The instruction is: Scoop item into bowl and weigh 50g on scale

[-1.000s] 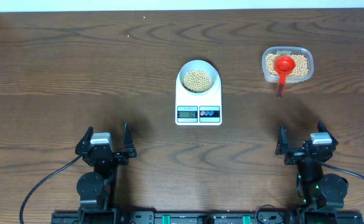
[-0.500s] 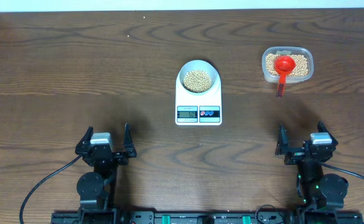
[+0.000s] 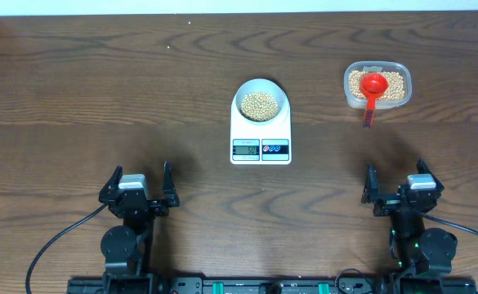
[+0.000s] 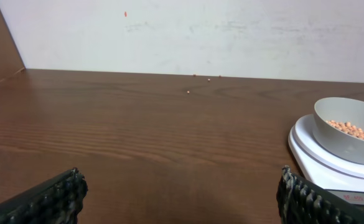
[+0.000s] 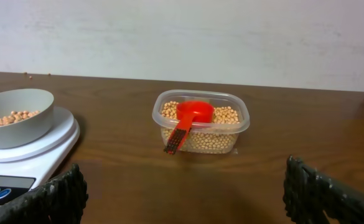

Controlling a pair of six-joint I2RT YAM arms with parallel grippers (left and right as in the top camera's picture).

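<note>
Nothing has moved during the last second: both arms rest at the near edge of the table, and no thing on it has shifted. I judge from this that the work is paused or finished.

On your left, the left gripper (image 3: 139, 184) has its jaws wide apart and holds nothing. It is well apart from the scale. Far behind it, near the wall, a few stray beans (image 4: 188, 91) lie on the table.

In the middle stands the scale (image 3: 247, 131), with the bowl (image 4: 340, 138) on its plate. The beans (image 3: 260, 104) in the bowl cover its bottom in a shallow heap. The display is lit, but the number is too small to read, so you cannot tell from here if 50 g is reached. Please check it before you do another scoop.

To the right, well apart from the scale, is the tub (image 5: 244, 122), which has many beans in it. The red scoop (image 3: 373, 85) lies in it, cup on the beans, handle over the near rim and pointing toward the right arm.

On your right, the right gripper (image 3: 395, 184) is also wide and empty, near the table edge and directly in front of the tub.
</note>
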